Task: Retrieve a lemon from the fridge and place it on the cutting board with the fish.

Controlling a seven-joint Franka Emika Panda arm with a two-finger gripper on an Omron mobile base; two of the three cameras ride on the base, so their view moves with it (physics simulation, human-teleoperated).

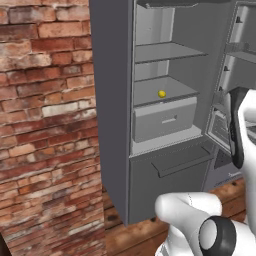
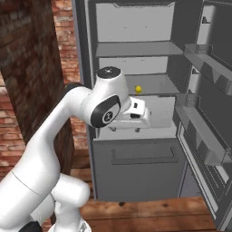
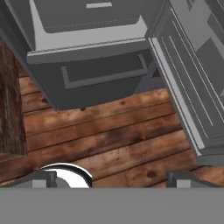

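Small bright yellow round lemon on far pale grey fridge shelf, beyond and above spread, empty two-finger gripper.

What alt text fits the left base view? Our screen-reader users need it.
An open fridge beside a brick wall holds a lemon on a middle shelf above its inner drawer; the white arm rises at lower right.

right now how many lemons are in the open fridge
1. The lemon sits on a middle shelf of the fridge, just above the inner drawer. More could be hidden inside that closed drawer.
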